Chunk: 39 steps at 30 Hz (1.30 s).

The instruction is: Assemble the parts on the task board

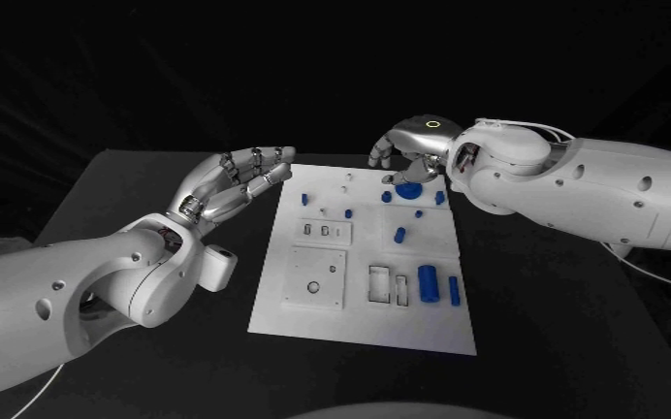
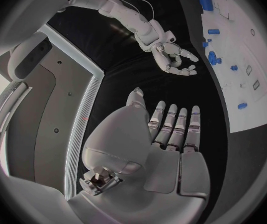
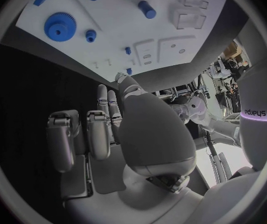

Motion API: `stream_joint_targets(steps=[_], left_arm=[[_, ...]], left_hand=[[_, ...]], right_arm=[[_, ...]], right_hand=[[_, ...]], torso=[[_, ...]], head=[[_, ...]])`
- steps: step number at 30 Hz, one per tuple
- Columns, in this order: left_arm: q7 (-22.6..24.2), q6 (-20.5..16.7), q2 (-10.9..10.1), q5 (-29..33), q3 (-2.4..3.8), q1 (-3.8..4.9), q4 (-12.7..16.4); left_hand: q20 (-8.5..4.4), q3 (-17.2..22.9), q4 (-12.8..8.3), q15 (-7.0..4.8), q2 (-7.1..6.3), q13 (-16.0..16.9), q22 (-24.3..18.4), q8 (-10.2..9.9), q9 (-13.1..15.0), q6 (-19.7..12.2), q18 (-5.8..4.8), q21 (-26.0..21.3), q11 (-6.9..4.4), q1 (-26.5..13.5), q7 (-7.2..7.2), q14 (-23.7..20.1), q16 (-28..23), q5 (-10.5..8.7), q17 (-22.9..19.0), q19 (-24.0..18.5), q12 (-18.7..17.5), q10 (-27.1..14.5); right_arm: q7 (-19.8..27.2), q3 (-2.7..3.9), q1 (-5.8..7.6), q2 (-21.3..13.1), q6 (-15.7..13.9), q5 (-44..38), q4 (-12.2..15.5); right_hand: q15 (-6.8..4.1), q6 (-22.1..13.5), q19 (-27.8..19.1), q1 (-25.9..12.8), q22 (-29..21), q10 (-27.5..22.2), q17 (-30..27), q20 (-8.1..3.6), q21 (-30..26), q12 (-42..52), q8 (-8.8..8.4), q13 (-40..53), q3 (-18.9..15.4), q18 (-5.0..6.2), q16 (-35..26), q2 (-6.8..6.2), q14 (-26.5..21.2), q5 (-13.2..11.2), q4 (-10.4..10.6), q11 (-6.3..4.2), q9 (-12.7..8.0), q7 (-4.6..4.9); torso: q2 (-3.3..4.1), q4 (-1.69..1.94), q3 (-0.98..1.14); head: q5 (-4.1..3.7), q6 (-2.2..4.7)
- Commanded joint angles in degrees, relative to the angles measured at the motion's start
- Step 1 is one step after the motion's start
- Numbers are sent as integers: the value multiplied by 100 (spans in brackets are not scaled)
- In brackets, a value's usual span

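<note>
The black bench (image 1: 140,206) carries the white task board (image 1: 367,332), which lies flat in the middle with its long side running away from the robot. Both arms reach in from the sides, and both hands hang near the far end of the board.

The right hand (image 1: 414,147) is the nearer one to the next job, I think. It hovers above the far right corner of the board, with its fingers curled downward. Just below it on the board sits the round blue gear (image 1: 407,189). In the right wrist view the gear (image 3: 59,26) lies out past the fingertips (image 3: 102,92), with a dark strip of bench between them. So the hand would need to go forward and down to reach it. The fingers are a little apart and hold nothing. They do not touch the gear.

The left hand (image 1: 235,181) floats off the far left edge of the board, above the bench. Its palm faces the board and its fingers are held side by side, slightly curled. It holds nothing and touches nothing.

Smaller blue parts lie farther back toward the robot. A fat blue cylinder (image 1: 427,282) lies near the right edge, with its long side running along the board. A thin blue pin (image 1: 455,291) lies just beside it, the same way. A short blue peg (image 1: 400,236) lies near the middle.
</note>
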Motion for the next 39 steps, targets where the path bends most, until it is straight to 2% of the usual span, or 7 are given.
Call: stream_joint_targets(steps=[1, 6, 12, 19, 23, 29, 39], left_arm=[[0, 147, 29, -95, 5, 20, -20], [-7, 189, 62, -109, 4, 23, -69], [-8, 219, 84, -163, 4, 24, -122], [-35, 243, 97, -176, 4, 24, -136], [-44, 251, 112, -179, 4, 24, -166], [-31, 269, 122, -198, 3, 24, -167], [-27, 303, 128, -229, 1, 22, -185]], left_hand=[[-8, 1, -11, 14, 1, -10, -11, 38, -9, 42, -78, -39, -16, 50, 99, -47, -36, 44, -6, -34, 39, -41], [-8, 4, -11, 16, 3, -12, -14, 44, -7, 57, -79, -45, -14, 56, 101, -52, -40, 47, -8, -44, 43, -43], [-9, 14, -12, 25, 8, -20, -18, 52, -7, 77, -82, -49, -7, 78, 105, -39, -22, 59, -8, -44, 56, -48], [-9, 15, -12, 27, 9, -21, -18, 52, -7, 78, -82, -49, -6, 81, 105, -35, -19, 61, -7, -43, 58, -49], [-10, 26, -12, 37, 15, -29, -20, 53, -9, 78, -81, -49, -1, 102, 107, -11, 6, 71, -4, -38, 71, -56], [-11, 39, -13, 46, 23, -36, -19, 57, -9, 91, -79, -42, 6, 129, 108, 23, 42, 82, 0, -17, 85, -63], [-12, 66, -15, 57, 33, -49, -5, 68, -11, 116, -62, 2, 12, 189, 108, 82, 102, 96, 6, 81, 123, -70]], right_arm=[[-161, -1, -73, 82, -157, -547, -182], [-96, -1, -215, 238, -191, -563, -524], [69, -1, -412, 492, -253, -450, -1057], [211, 0, -546, 598, -211, -299, -1320], [265, 0, -613, 632, -200, -230, -1411], [311, 0, -681, 661, -128, -164, -1488], [403, 0, -769, 743, -128, -108, -1619]], right_hand=[[-37, 84, 393, -68, 1204, 16, 517, -25, 29, 87, -49, 118, 61, -83, 22, -83, 340, -37, 55, -35, 41, 41], [-21, 85, 323, -136, 1120, -268, 425, -22, -4, 77, -91, 281, 169, -60, -16, -197, 308, 120, 104, -10, 159, 66], [35, 44, 226, -251, 1013, -545, 323, 29, -51, 105, -99, 525, 356, -29, -55, -346, 261, 672, 149, 61, 422, 16], [71, -18, 125, -411, 900, -728, 211, 66, -105, 175, -136, 739, 425, 4, -97, -414, 207, 687, 210, 92, 594, 23], [97, 23, 28, -460, 799, -862, 113, 82, -163, 441, 6, 1123, 477, 34, -133, -424, 150, 700, 150, 100, 985, -27], [112, -265, -79, -541, 688, -1075, -7, 104, -233, 708, -58, 1546, 536, 68, -177, -451, 84, 679, 116, 115, 1309, -14], [110, -384, -144, -520, 626, -1248, -102, 118, -283, 730, -206, 1742, 708, 88, -211, -445, 32, 810, 80, 119, 1386, 31]], torso=[[-6, -8, -16], [-21, -3, -18], [-55, 4, -18], [-71, 4, -28], [-90, -9, -31], [-106, -7, -32], [-127, 0, -35]], head=[[4, -28], [3, -52], [10, -83], [30, -115], [47, -154], [54, -159], [71, -184]])
